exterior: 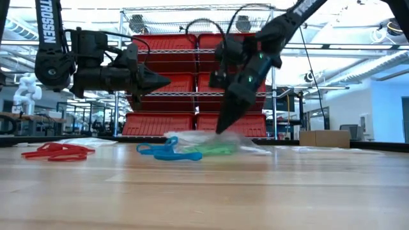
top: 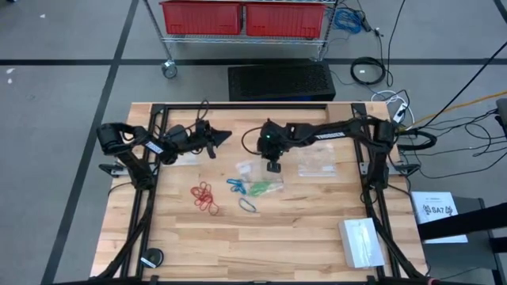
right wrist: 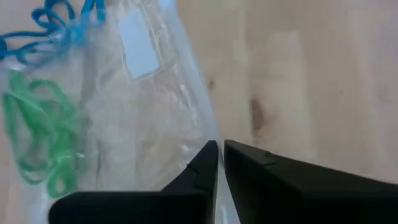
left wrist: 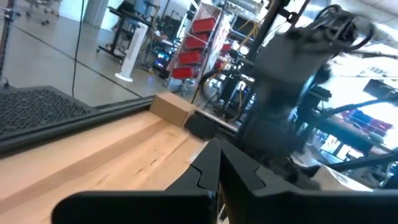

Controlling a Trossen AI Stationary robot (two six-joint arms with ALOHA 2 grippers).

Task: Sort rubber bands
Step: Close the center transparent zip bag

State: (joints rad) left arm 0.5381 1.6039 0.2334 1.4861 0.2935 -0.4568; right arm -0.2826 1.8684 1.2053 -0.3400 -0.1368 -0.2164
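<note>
Item: our right gripper, fingers clenched together on the edge of the clear rectangular plastic bag.

Just beside it: thin green rubber loops, then blue; red farther off.

We judge them light, limp, snag-prone; pinch several strands together.

Left gripper clenched, waiting aloft.

Even overhead light keeps the counter bright, with only soft shadows. The low view faces glaring ceiling lights, so both arms read as silhouettes. The left wrist view is mostly sharp, with only the other arm blurred; the right wrist view is slightly soft.
</note>
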